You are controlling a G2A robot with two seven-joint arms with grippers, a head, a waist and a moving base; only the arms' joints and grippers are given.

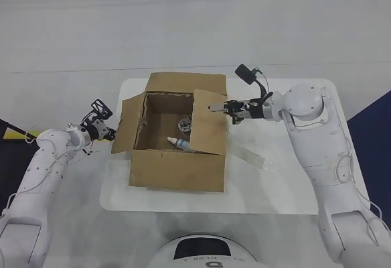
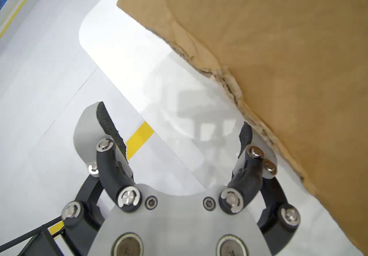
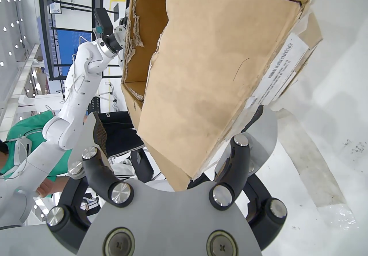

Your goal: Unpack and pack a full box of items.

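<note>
- While the cardboard box (image 1: pixel 175 167) is sitting open on the table (image 1: pixel 269 194), the right gripper (image 3: pixel 178 125) is straddling its right flap (image 3: pixel 207 67), fingers spread wide, gripping nothing; contact unclear.
- Likewise the left gripper (image 2: pixel 172 122) is hanging wide open, holding nothing, one finger (image 2: pixel 245 133) sitting just beside the left flap (image 2: pixel 273 38) edge.
- A white bottle (image 1: pixel 179 143) and a small dark item (image 1: pixel 185 122) are lying inside the box.

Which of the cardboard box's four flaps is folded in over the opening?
The flap beside the right gripper: it leans in over the opening, while the other three splay outward.
</note>
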